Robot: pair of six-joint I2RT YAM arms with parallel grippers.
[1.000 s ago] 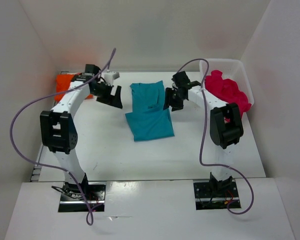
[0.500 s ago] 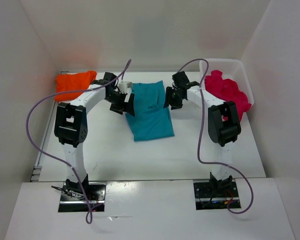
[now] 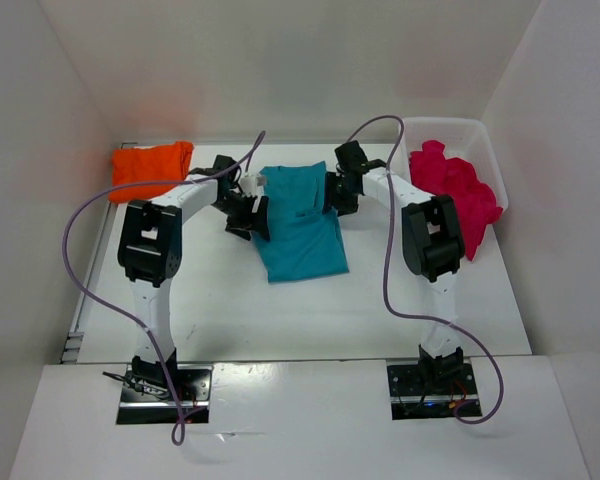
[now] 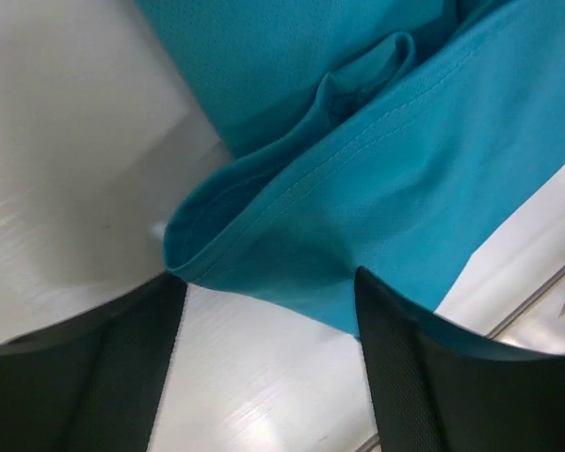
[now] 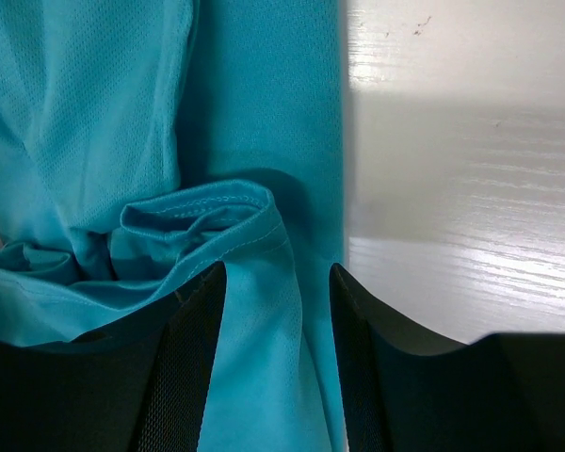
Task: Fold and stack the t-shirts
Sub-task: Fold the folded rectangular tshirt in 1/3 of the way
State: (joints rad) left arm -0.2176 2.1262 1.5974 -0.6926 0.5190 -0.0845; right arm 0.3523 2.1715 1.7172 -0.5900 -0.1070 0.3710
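Both spread: left fingers [image 4: 410,377] straddle teal t-shirt [image 3: 300,232] left edge, right fingers [image 5: 190,367] straddle its bunched right edge.

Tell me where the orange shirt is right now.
In the top view, the orange shirt lies folded at the far left corner of the table, left of the left gripper and the teal shirt.

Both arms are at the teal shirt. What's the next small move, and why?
Probably close both grippers. The left gripper is open with a folded hem edge of the teal shirt between its fingers, and the right gripper is open around a bunched hem, so each seems placed to pinch cloth.
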